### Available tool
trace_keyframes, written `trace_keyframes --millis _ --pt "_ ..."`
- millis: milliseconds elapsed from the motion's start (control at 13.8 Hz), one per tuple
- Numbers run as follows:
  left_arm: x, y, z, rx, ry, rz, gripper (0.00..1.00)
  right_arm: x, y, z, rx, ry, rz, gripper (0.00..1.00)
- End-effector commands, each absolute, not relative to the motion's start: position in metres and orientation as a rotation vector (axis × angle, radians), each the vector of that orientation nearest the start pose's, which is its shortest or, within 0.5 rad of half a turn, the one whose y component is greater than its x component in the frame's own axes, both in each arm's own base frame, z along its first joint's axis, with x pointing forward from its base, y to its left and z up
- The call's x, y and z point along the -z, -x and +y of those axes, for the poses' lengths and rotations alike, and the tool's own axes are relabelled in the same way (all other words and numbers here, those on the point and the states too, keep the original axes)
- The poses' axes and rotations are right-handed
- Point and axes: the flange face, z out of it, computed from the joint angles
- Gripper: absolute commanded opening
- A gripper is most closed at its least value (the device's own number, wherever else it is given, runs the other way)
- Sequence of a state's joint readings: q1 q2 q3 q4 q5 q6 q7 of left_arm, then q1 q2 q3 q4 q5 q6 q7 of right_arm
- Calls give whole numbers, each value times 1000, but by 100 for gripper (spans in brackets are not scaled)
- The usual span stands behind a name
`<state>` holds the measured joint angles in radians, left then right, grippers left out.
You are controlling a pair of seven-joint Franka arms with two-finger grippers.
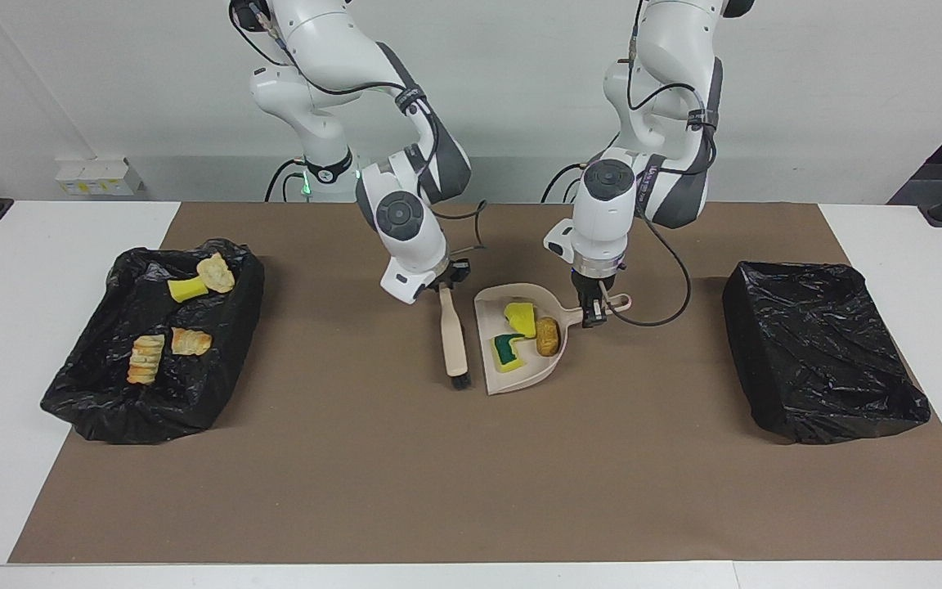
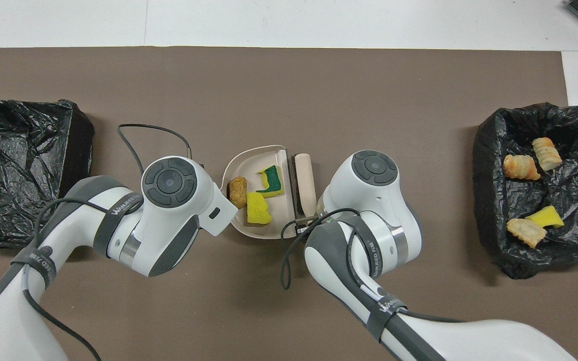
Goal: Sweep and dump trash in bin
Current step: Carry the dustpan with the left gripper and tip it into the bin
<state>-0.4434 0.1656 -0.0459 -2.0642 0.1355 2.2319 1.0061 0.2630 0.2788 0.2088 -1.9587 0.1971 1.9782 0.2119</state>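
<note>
In the overhead view, the left gripper and the dustpan (image 2: 264,153) handle are hidden beneath the left arm's wrist. The right gripper and the brush (image 2: 304,173) handle end are hidden beneath the right arm's wrist. The bin (image 2: 18,165) at the left arm's end is cut off by the picture's edge.

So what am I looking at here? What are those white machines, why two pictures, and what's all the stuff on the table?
Those are two robot arms, each ending in a two-finger gripper. One picture faces them from across the table; the other looks down from above their own end.

The left gripper is shut on the handle of a beige dustpan. In the pan lie three scraps: two sponge pieces and a brown chunk. The right gripper is shut on a brush, beside the pan's open edge.

At each end of the table sits a black-lined bin. The bin at the right arm's end holds four scraps; the other bin shows none.
</note>
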Motion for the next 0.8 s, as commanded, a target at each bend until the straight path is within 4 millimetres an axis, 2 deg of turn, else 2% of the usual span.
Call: trace_keyframes --millis 0,218,436,582,654,727 --pt "-363 -515 -252 -34 2074 2206 0 -324 -511 263 -500 3020 -302 0" --pt "-384 -530 -227 -23 2022 2242 0 -343 -514 244 -513 3083 -234 0" --pt "-416 -544 -180 -57 2005 2253 0 -368 -512 237 -542 3110 -233 0" --pt "-442 -552 -135 -26 1970 2258 0 -380 -510 239 -560 3123 -190 0" --pt "-455 -553 -114 -17 1950 2261 0 -382 -504 247 -569 3133 -177 0" --pt "-467 -556 -85 -15 1947 2254 0 -384 -500 253 -564 3143 -146 0"
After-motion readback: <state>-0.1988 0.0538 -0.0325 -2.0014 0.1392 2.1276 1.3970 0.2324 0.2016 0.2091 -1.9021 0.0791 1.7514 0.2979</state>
